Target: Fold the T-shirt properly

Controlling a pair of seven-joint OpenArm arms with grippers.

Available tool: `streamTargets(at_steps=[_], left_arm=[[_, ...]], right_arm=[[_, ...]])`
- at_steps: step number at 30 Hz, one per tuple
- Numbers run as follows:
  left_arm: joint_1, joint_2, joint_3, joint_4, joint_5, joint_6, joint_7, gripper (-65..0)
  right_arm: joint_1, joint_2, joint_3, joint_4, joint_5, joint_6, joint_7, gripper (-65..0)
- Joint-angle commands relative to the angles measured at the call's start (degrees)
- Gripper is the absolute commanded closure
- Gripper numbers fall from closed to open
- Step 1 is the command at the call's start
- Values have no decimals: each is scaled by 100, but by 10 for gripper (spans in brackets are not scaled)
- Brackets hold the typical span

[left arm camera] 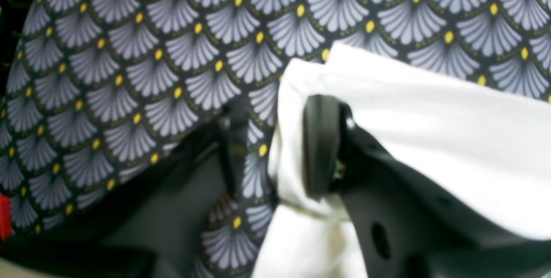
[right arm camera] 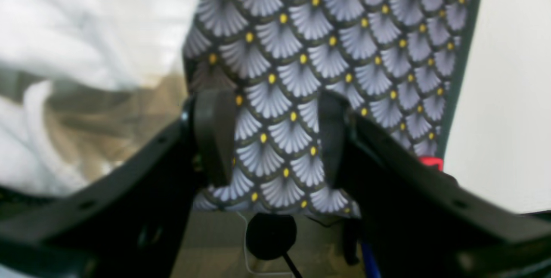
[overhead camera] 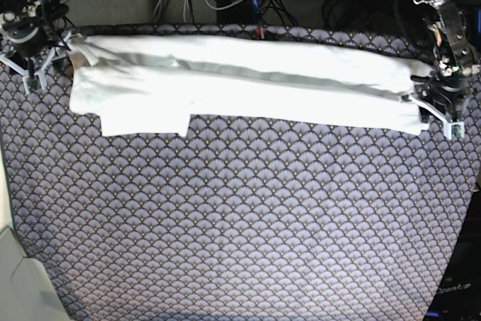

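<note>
A white T-shirt lies folded into a long band across the far part of a table covered by a cloth with a dark scallop pattern of pale fans and yellow dots. The band runs almost the full width of the table, with a sleeve flap sticking out toward the near side close to one end.

The left gripper sits at one end of the shirt. Its jaws stand apart; the edge of the white fabric lies between them, against one finger, with patterned cloth showing in the gap beside it.

The right gripper is at the other end, near the table's far corner. Its jaws are also apart, and only patterned cloth shows between them. The shirt lies blurred off to one side, not touching the fingers.
</note>
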State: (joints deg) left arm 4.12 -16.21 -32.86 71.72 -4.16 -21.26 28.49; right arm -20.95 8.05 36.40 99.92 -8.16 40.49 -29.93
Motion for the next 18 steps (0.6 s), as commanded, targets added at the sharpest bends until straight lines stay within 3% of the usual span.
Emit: streamTargets(at_steps=[1, 10, 18], left_arm=[[6, -54, 3, 50, 34, -103, 162, -222], [6, -54, 3, 50, 34, -112, 162, -224], [76, -45, 38, 50, 34, -112, 171, -224]], right_arm=[[113, 87, 65, 114, 56, -49, 123, -315], [851, 78, -93, 122, 47, -49, 61, -317], [1941, 131, -1271, -106, 47, -49, -1248, -318]])
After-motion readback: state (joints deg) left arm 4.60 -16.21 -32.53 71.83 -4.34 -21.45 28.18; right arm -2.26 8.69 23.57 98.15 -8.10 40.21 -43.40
